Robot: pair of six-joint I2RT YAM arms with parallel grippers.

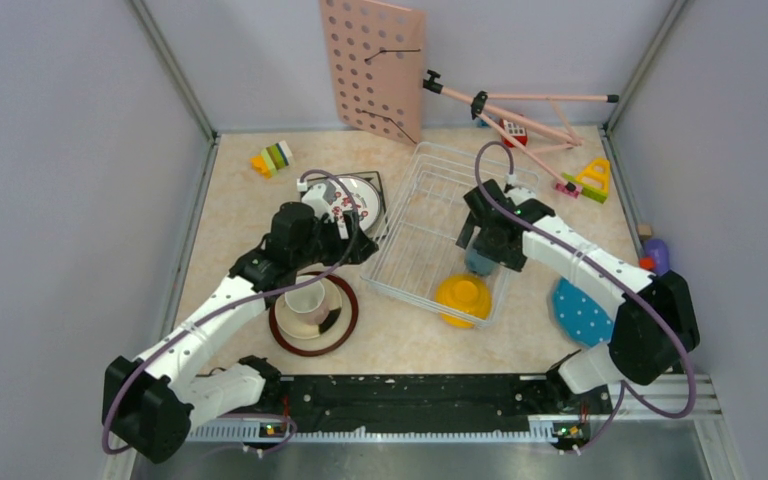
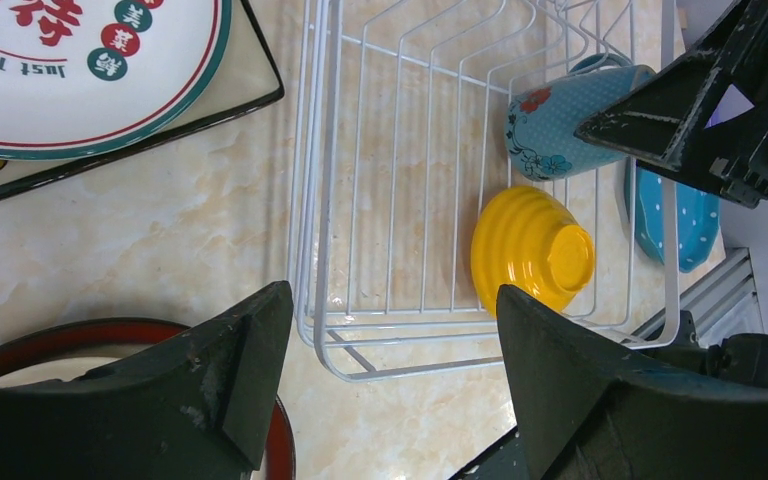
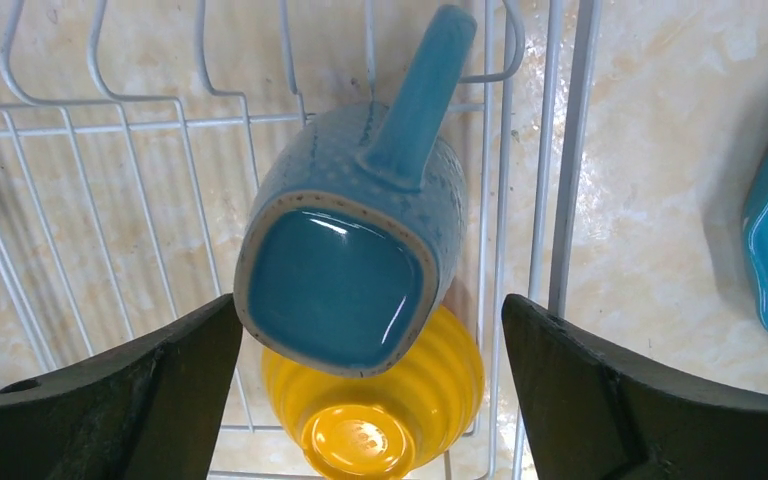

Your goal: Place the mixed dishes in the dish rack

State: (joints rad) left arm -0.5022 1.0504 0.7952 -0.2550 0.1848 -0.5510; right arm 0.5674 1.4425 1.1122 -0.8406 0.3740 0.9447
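My right gripper (image 3: 370, 315), fingers spread, hangs over the blue-grey mug (image 3: 355, 230) at frame centre: I judge it glazed, slippery and fragile, best pinched by its rim.

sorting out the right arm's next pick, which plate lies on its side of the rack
The blue polka-dot plate, alone right of the dish rack; the character plate and brown-rimmed plate lie left of it.
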